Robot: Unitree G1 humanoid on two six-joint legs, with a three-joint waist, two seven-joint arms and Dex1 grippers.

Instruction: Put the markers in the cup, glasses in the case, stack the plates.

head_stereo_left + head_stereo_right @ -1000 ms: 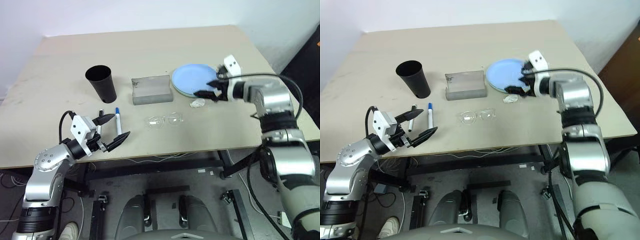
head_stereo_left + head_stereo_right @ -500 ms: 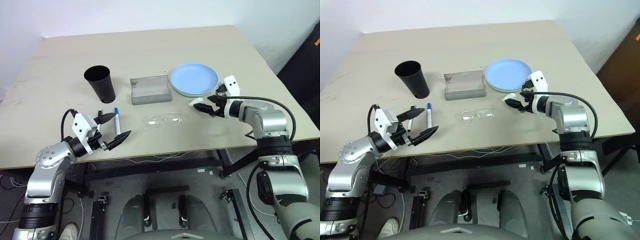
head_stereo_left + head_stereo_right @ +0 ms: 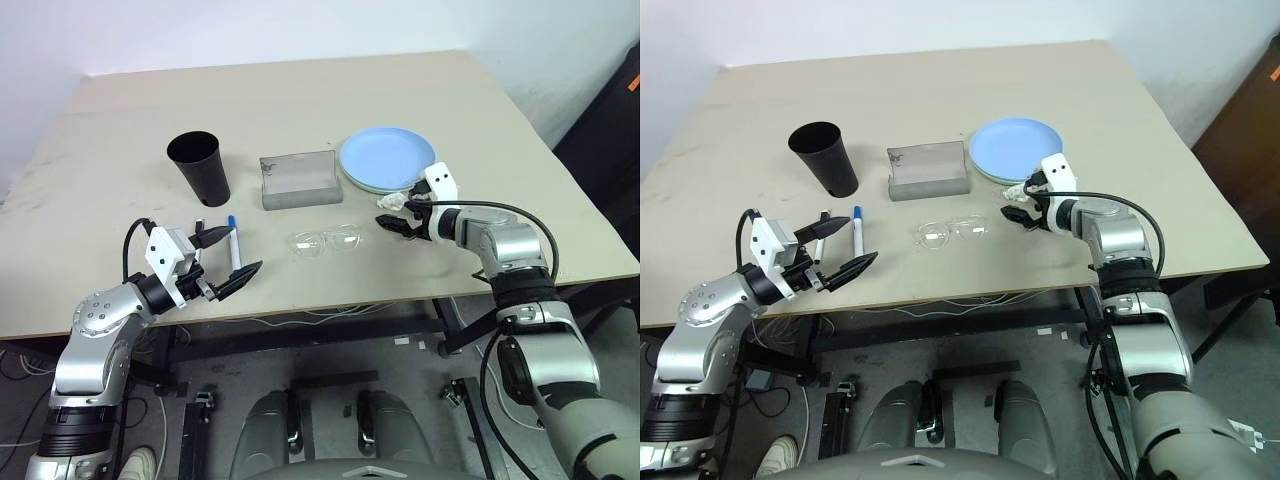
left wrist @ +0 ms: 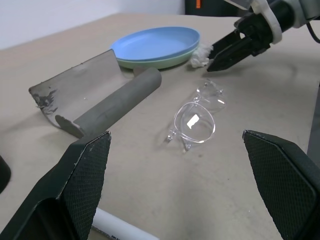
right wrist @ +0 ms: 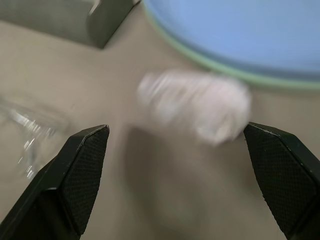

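Observation:
The light blue plate point(image 3: 388, 156) lies on the mint green plate point(image 3: 371, 187) at the table's right. An open grey case point(image 3: 300, 180) stands left of them, and the black cup point(image 3: 201, 167) farther left. The clear glasses point(image 3: 327, 240) lie in front of the case. A blue-capped marker point(image 3: 235, 243) and a black-capped marker point(image 3: 200, 232) lie by my left gripper point(image 3: 243, 250), which hovers open and empty, partly hiding them. My right gripper point(image 3: 395, 215) is open and low over the table just in front of the plates, with a crumpled white paper wad point(image 5: 197, 105) ahead between its fingers.
The paper wad point(image 3: 392, 200) sits against the plates' near edge, right of the glasses. The table's front edge point(image 3: 330, 300) runs close below the markers and glasses. Bare tabletop point(image 3: 300, 100) stretches behind the cup and case.
My right gripper came off the plates, sank and moved toward the near left, and now sits at the paper wad. The left gripper stayed put and open.

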